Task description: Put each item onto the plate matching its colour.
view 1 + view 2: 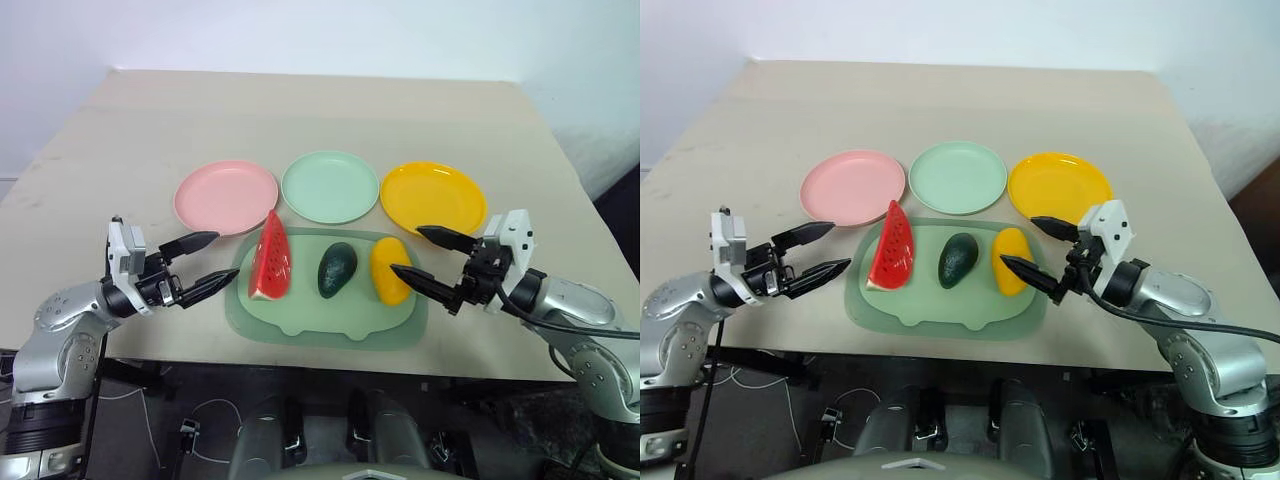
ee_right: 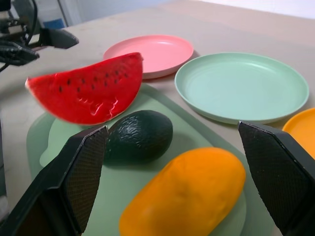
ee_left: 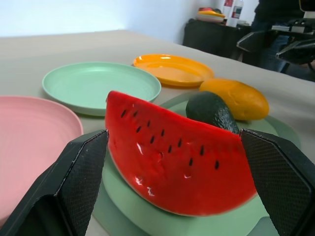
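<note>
Watermelon wedge point(image 1: 272, 258), avocado point(image 1: 337, 269) and yellow fruit point(image 1: 389, 270) wait on a green mat point(image 1: 300, 322); likely light, rigid, slick plastic, best pinched across flat flanks by wide-spread left gripper point(image 1: 203, 264) and right gripper point(image 1: 424, 254).

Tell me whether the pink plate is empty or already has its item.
Empty. The pink plate shows a bare surface, and the watermelon wedge stands on its rind on the green mat beside the avocado.
</note>
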Controlling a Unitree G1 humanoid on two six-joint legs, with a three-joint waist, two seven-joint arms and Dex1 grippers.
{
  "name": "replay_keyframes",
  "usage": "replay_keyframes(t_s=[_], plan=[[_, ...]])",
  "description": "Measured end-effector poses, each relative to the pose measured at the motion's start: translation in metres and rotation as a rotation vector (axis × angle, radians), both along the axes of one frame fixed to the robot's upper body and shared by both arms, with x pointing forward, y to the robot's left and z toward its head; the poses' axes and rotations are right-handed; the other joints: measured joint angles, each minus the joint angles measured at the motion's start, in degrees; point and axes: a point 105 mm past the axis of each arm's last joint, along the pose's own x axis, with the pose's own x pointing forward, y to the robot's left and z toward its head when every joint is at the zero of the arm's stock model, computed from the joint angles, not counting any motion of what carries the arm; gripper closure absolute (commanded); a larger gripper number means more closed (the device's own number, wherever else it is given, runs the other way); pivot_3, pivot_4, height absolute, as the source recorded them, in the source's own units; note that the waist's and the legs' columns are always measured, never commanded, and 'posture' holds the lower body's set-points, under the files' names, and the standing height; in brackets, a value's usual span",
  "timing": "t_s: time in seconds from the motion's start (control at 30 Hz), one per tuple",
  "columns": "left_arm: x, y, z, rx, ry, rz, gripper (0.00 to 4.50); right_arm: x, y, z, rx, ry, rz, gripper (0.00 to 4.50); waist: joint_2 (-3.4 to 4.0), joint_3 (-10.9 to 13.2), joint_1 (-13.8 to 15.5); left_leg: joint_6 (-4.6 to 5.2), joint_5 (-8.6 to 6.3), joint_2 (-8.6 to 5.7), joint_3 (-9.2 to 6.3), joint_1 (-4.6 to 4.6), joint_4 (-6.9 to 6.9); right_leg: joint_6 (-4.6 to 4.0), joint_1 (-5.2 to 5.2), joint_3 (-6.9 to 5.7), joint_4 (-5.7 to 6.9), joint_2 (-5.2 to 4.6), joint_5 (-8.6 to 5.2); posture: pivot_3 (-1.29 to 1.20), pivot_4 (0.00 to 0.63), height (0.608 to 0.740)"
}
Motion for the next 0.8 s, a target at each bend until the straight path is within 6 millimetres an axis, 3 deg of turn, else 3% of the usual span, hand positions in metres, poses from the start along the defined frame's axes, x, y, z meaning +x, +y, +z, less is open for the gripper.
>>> replay_keyframes(t_s=[0.5,0.8], plan=[[-0.002,-0.013,-0.006,-0.008,0.008,-0.036,0.01,-0.002,0.000,-0.008,-0.020,0.142,-0.014,0.00,-0.01,0.0,0.0,0.00,0.01,0.00,0.00,0.00,0.00,-0.10,0.01,0.00,0.01,0.00,0.06,0.00,0.150,0.696],[-0.005,-0.014,-0.005,-0.004,0.011,-0.046,0.01,0.010,0.000,-0.004,-0.026,0.248,-0.077,0.00,-0.01,0.0,0.0,0.00,0.00,-0.01,0.00,0.00,0.01,-0.11,0.00,0.00,0.01,0.00,0.07,0.00,0.150,0.696]])
